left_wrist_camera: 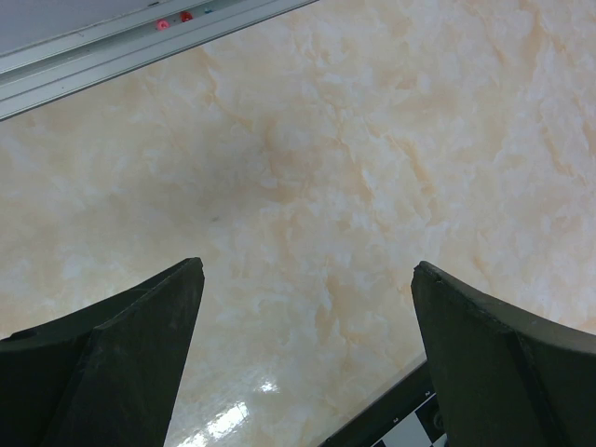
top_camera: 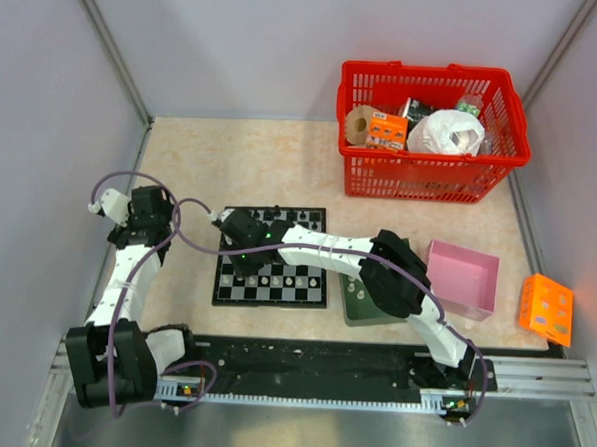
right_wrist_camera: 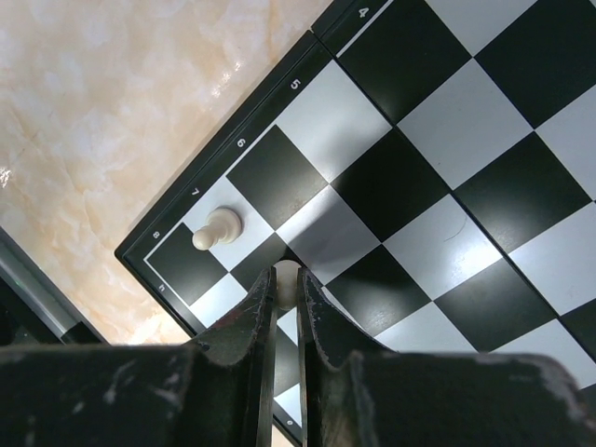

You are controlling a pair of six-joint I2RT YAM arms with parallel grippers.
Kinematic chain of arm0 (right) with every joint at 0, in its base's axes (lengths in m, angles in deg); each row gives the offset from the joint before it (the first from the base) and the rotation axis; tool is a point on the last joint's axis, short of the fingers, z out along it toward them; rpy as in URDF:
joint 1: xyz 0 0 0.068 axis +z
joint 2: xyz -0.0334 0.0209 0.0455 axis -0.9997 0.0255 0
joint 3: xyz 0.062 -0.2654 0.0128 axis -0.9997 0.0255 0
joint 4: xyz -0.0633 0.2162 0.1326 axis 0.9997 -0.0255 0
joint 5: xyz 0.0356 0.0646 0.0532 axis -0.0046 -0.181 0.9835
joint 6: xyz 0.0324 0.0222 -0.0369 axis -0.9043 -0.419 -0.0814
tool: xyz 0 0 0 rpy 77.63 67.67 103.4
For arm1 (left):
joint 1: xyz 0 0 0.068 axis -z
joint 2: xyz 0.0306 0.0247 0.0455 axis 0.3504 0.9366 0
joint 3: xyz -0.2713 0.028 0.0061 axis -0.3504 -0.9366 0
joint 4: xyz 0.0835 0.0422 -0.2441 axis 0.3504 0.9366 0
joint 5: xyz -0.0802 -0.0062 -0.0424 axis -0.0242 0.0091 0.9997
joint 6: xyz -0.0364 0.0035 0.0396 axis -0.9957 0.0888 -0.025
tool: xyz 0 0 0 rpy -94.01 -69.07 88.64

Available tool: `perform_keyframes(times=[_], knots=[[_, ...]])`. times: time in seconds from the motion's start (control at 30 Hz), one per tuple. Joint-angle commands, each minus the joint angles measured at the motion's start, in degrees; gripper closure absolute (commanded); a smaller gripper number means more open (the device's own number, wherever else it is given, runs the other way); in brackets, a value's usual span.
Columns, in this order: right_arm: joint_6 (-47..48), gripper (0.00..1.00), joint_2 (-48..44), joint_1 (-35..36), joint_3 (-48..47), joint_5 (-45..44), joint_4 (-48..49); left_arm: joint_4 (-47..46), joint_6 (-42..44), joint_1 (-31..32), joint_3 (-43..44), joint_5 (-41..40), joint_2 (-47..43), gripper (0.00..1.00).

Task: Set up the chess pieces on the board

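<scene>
The board [top_camera: 300, 296] lies at the table's middle, with black chess pieces [top_camera: 279, 215] along its far rows and whitish ones [top_camera: 275, 280] on the near rows. My right gripper [top_camera: 241, 245] hangs over the board's left part. In the right wrist view it [right_wrist_camera: 286, 275] is shut on a small white chess piece [right_wrist_camera: 287, 277] just above the squares near the board's corner [right_wrist_camera: 438, 121]. A white pawn [right_wrist_camera: 217, 227] stands alone on a white square beside it. My left gripper [left_wrist_camera: 307, 279] is open over bare table, with only the board's edge [left_wrist_camera: 400, 430] showing at the bottom.
A red basket [top_camera: 431, 180] of groceries stands at the back right. A pink box [top_camera: 463, 279], an orange box [top_camera: 545, 308] and a dark green tray [top_camera: 354, 309] lie right of the board. A metal wall rail [left_wrist_camera: 140, 42] runs beyond my left gripper.
</scene>
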Motion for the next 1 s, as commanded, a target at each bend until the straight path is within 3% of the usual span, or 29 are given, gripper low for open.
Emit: perform_keyframes(times=[0.0, 0.43, 0.97], knots=[[-0.9, 0.91, -2.4, 1.1, 0.9, 0.6, -0.1, -1.7, -0.1, -0.3, 0.6, 0.0, -1.6, 0.01], [-0.9, 0.91, -2.7, 1.9, 1.3, -1.1, -0.5, -1.2, -0.3, -0.3, 1.1, -0.2, -1.7, 0.01], [-0.1, 0.8, -2.8, 2.0, 0.6, -0.5, -0.6, -1.2, -0.2, -0.2, 1.1, -0.3, -1.6, 0.01]])
